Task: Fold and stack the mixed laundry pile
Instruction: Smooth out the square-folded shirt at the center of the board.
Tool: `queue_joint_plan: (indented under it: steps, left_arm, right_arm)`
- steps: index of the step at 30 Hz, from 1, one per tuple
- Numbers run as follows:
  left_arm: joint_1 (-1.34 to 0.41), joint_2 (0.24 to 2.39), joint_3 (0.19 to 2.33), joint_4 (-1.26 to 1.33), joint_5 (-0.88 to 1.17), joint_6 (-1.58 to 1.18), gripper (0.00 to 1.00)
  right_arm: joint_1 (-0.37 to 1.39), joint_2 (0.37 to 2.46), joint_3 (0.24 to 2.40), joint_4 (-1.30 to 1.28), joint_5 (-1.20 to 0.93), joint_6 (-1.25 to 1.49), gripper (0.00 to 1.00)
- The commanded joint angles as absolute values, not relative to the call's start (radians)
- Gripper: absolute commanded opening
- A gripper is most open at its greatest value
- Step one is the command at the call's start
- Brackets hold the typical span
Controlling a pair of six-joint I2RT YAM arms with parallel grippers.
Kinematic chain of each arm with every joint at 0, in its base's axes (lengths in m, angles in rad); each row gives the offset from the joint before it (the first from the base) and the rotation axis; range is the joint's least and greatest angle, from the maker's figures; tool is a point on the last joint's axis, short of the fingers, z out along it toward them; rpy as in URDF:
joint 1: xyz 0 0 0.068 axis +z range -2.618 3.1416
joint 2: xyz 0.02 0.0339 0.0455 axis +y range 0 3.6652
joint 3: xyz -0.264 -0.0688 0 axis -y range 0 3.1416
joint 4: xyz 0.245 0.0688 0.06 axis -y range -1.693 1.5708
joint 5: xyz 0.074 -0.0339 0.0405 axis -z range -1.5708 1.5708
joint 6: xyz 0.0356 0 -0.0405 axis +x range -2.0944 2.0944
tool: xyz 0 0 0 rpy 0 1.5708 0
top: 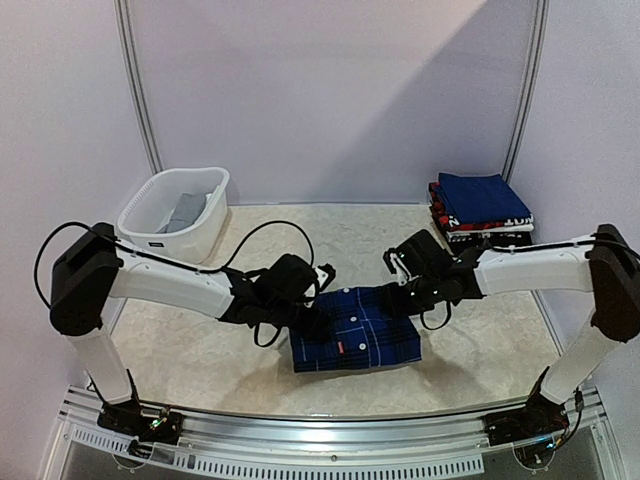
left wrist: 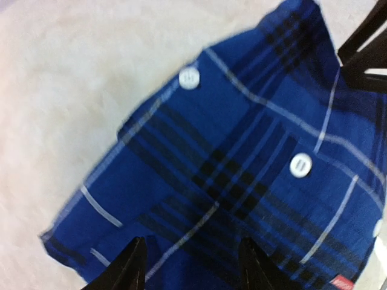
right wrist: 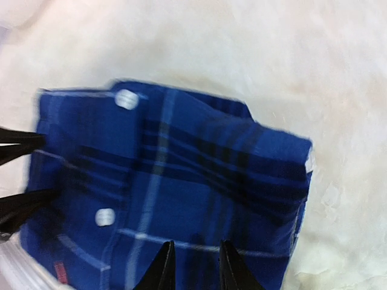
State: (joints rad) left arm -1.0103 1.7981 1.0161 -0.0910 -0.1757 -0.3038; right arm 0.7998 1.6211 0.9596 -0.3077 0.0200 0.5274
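Observation:
A dark blue plaid shirt (top: pixel 355 340) lies folded into a rectangle in the middle of the table, white buttons up. My left gripper (top: pixel 308 300) hovers at its left edge. In the left wrist view its fingers (left wrist: pixel 134 263) stand well apart over the plaid cloth (left wrist: pixel 242 163) with nothing pinched between them. My right gripper (top: pixel 402 290) is at the shirt's far right corner. Its fingers (right wrist: pixel 162 266) show only a narrow gap over the flat cloth (right wrist: pixel 181 175), which is not gripped. A grey garment (top: pixel 186 212) lies in the basket.
The white slotted basket (top: pixel 150 228) stands at the back left. A stack of folded clothes (top: pixel 480 205), blue on top, sits at the back right. The opposite gripper's dark fingers show at the edges of each wrist view.

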Motion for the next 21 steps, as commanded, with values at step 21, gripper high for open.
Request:
queue_joint_plan:
  steps: [21]
  left_arm:
    - [-1.167, 1.915, 1.113, -0.113, -0.105, -0.191, 0.44]
  right_arm:
    - [0.603, 1.815, 1.043, -0.114, -0.209, 0.525, 0.21]
